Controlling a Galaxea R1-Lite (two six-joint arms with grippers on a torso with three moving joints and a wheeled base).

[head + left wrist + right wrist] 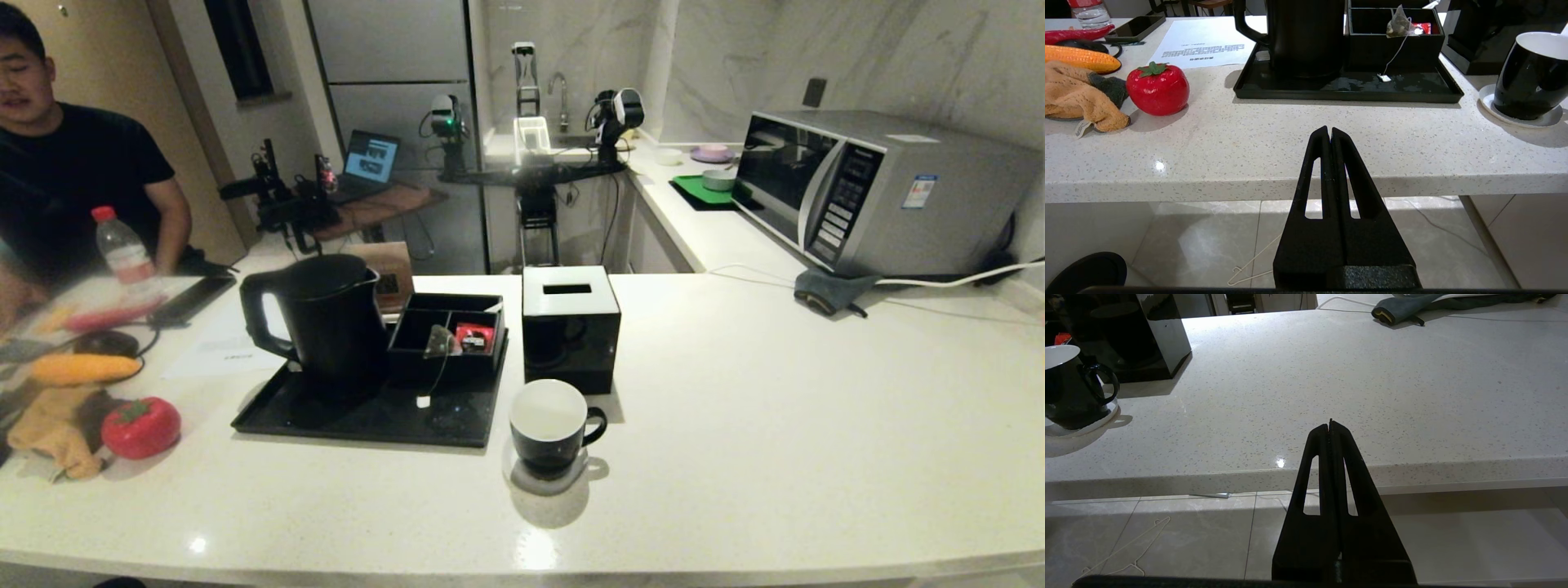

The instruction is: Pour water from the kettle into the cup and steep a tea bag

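The black kettle point(322, 314) point(1306, 36) stands lid on at the left of a black tray point(343, 412) point(1347, 87), handle to the left. The pale tea bag point(441, 341) point(1399, 22) leans on the front wall of a black compartment box point(424, 359), its string and white tag point(423, 401) hanging onto the tray. The black cup point(551, 425) point(1531, 75) point(1069, 390) sits empty on a white coaster, right of the tray. No water shows in the cup. My left gripper point(1329, 130) and right gripper point(1330, 424) hover shut and empty before the counter's front edge; neither shows in the head view.
A black tissue box point(570, 327) stands behind the cup. A red packet point(475, 336) lies in the compartment box. A toy tomato point(140, 426), corn point(82, 367), cloth, bottle and phone sit at left, where a person sits. A microwave point(873, 192) stands at back right.
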